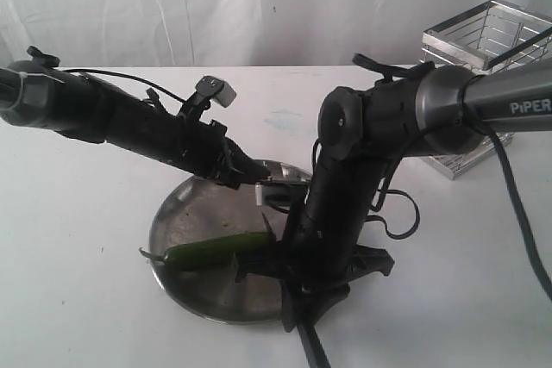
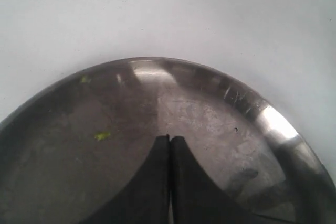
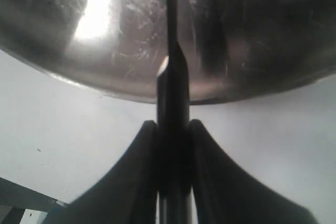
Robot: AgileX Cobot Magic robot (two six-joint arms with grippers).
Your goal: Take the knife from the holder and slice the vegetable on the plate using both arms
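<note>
The vegetable (image 1: 216,250), a glossy green pepper with its stem to the left, lies across the near half of the steel plate (image 1: 177,213). My right gripper (image 1: 276,254) comes down at the pepper's right end and is shut on the knife (image 3: 172,77) by its black handle. The thin blade (image 3: 171,9) reaches out over the plate (image 3: 105,24). My left gripper (image 1: 253,177) hovers over the plate's far rim, shut and holding nothing (image 2: 169,139). The chrome wire holder (image 1: 483,49) stands at the back right. Neither wrist view shows the pepper.
Small green scraps (image 2: 102,136) lie on the plate's surface (image 2: 210,119). A black cable (image 1: 517,213) hangs from the right arm across the white table (image 1: 78,282). A white curtain (image 1: 259,6) closes off the back.
</note>
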